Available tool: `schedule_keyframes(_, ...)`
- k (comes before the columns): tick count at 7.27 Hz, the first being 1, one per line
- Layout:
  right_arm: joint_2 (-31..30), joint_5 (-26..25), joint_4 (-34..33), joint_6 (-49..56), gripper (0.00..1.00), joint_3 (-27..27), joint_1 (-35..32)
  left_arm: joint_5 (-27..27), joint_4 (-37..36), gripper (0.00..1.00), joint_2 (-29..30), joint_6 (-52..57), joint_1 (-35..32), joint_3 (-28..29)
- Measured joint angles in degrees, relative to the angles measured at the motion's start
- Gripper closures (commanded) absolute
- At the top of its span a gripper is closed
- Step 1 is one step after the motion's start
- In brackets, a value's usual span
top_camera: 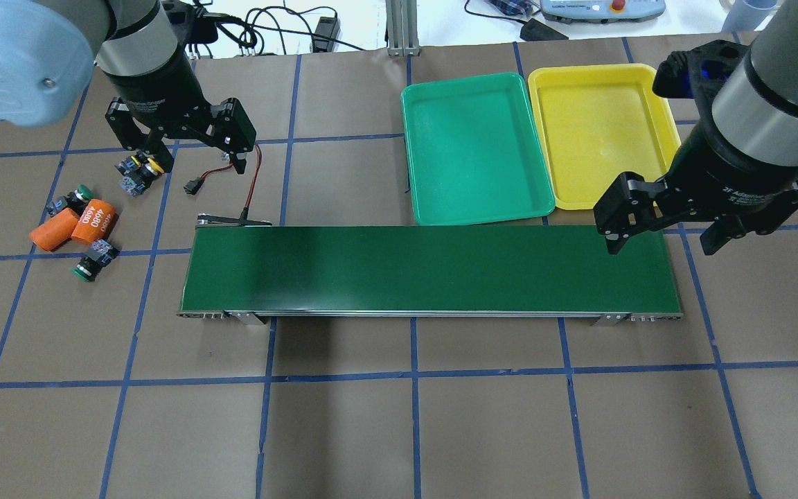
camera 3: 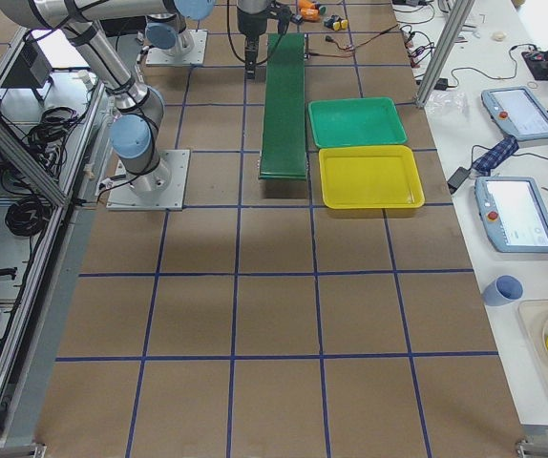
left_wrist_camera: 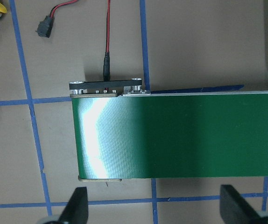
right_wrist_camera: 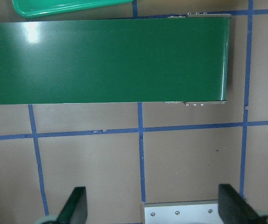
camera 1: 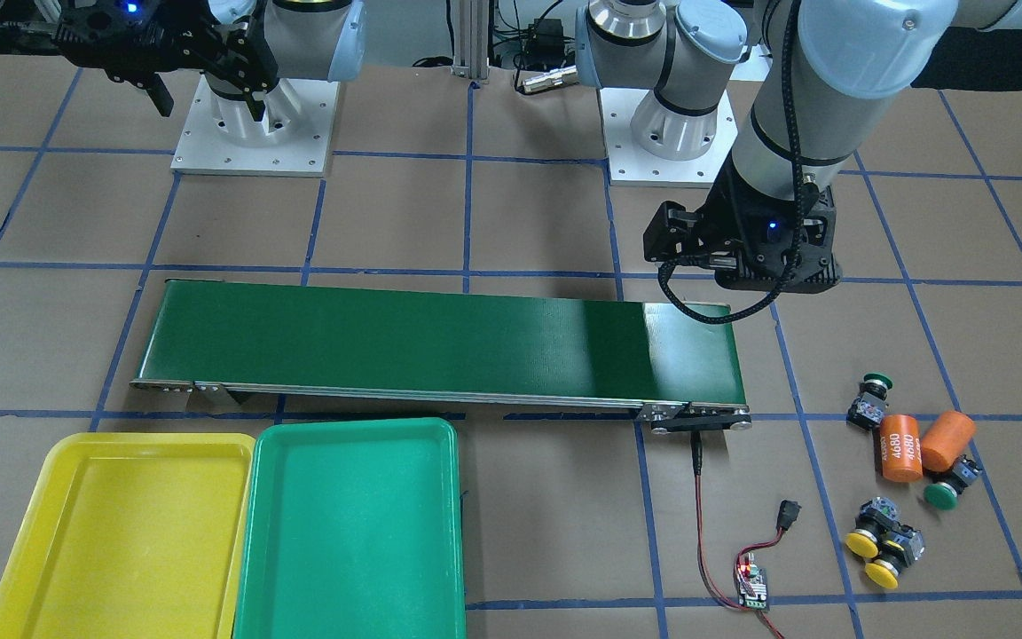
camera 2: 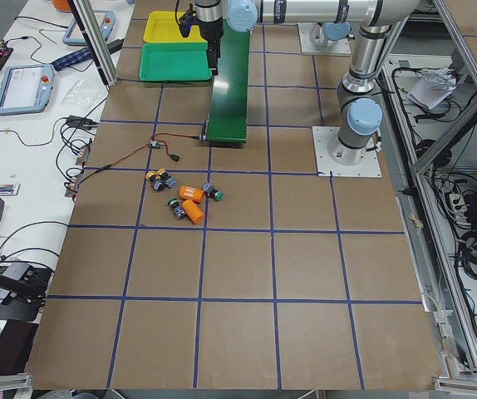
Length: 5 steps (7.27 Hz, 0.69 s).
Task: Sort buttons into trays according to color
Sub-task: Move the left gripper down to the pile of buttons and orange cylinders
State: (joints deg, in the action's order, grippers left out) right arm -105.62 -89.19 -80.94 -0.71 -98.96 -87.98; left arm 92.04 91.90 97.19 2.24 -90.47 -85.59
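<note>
**Buttons point(camera 1: 862, 542) loose past the belt point(camera 1: 440, 342)**

Two yellow buttons point(camera 1: 881, 572) lie together on the table point(camera 1: 546, 532). Two green buttons point(camera 1: 944, 495) flank two orange cylinders point(camera 1: 900, 448) just beside them. The yellow tray point(top_camera: 600, 132) and green tray point(top_camera: 475, 145) sit touching, alongside the belt's other end. The left gripper point(top_camera: 193, 156) hangs near the buttons, fingers spread. The right gripper point(top_camera: 662, 242) hangs by the trays' end, also spread.

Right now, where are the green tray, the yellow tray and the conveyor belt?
green tray point(top_camera: 475, 149), overhead exterior view, its bare floor.
yellow tray point(top_camera: 600, 132), overhead exterior view, its bare floor.
conveyor belt point(top_camera: 427, 267), overhead exterior view, middle of its surface.
</note>
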Motion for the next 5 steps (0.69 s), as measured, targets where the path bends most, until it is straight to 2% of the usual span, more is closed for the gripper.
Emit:
schedule_keyframes(3, -0.2, 0.2, 0.0, 0.4, 0.0, 0.0, 0.0, 0.0, 1.7, 0.0, 0.1, 3.7, 1.5, 0.8)
schedule_keyframes(5, 0.0, 0.5, -0.4, 0.6, 0.0, 0.2, 0.2, -0.2, -0.3, 0.0, 2.9, 20.2, 11.6, 0.6)
